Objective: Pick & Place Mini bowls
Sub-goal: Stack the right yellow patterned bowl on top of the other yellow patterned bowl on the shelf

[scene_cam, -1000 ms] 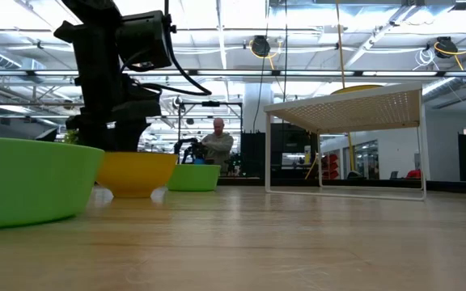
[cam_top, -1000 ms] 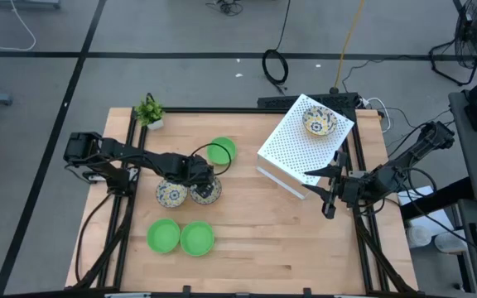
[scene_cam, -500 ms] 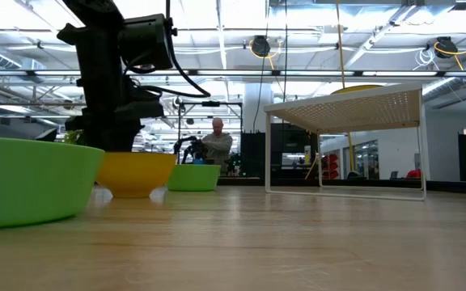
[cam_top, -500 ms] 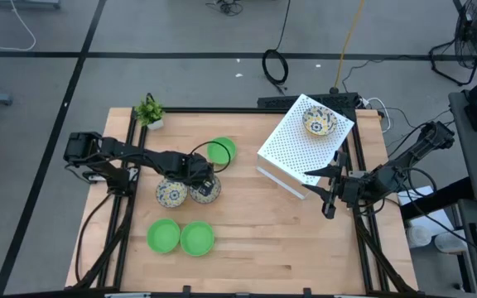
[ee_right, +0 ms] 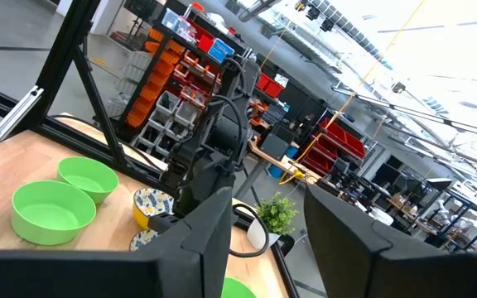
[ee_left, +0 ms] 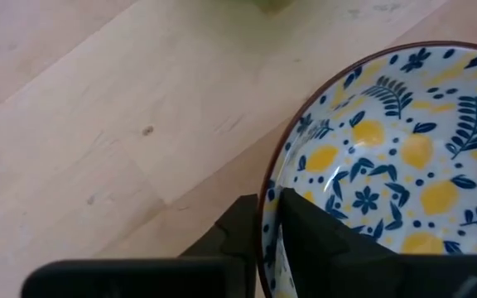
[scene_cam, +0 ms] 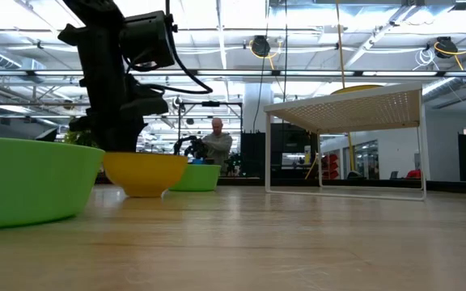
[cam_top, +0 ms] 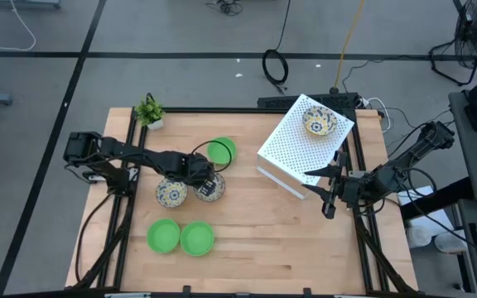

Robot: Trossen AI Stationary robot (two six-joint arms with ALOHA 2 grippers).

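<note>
A cream bowl with blue and yellow flowers stands on the wooden table, and my left gripper is shut on it from above. A second floral bowl sits just beside it on the left. One green bowl is a little farther back, and two more green bowls are near the front edge. A third floral bowl rests on the white perforated rack. My right gripper hangs open above the table's right side, holding nothing. My left gripper pinches the floral bowl's rim, with one finger inside the bowl and the other outside its wall. The fingers come down steeply from above. The bowl sits upright, and its foot looks to be on the table.
A small potted plant stands at the far left corner. The rack fills the far right part of the table. Bare wood lies in the middle and at the front right. In the low view a person shows in the room beyond the table.
My left gripper has shut on the floral bowl's rim without leaving its place. The bowl has slid slightly along the table, away from the floral bowl beside it.
</note>
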